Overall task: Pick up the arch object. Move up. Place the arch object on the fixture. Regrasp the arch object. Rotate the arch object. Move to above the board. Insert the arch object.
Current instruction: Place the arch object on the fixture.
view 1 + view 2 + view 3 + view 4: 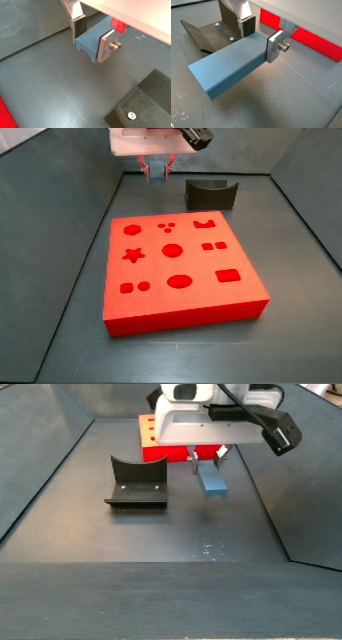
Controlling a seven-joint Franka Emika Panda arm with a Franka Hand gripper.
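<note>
tool (261,36) clenching arch object (228,67) by one end, hovering above floor, right of fixture (136,483) | risk: long overhang levering the block askew, missing the fixture's dip

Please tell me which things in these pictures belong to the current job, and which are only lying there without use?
Belong to the job:
- arch object, clamped between the gripper fingers, held clear of the floor
- fixture, standing beside the gripper
- board, red, with cut-out holes

Just lying about:
- nothing loose shows; only the bin's grey floor
</note>
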